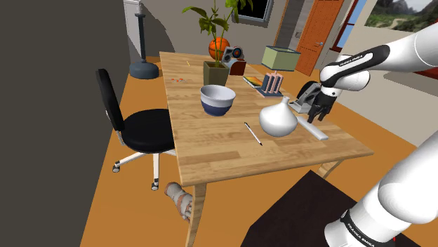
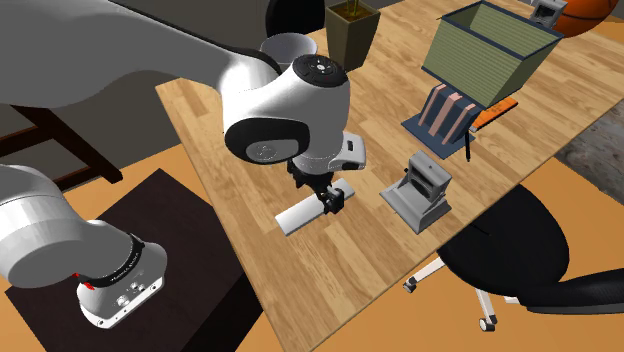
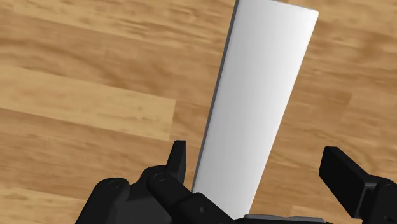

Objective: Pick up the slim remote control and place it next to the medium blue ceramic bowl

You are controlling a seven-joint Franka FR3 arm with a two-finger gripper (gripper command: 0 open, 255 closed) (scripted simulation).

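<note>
Near the table (image 1: 217, 151) edge, the spread gripper (image 3: 254, 156) straddles the remote (image 3: 262, 95).

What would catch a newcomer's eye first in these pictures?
The big white arm dominates, with its black gripper open and straddling a slim white remote that lies flat on the wooden table. Next come the blue bowl in front of a potted plant near the table's middle, and a black office chair beside the table on the shoulder view's left.
</note>
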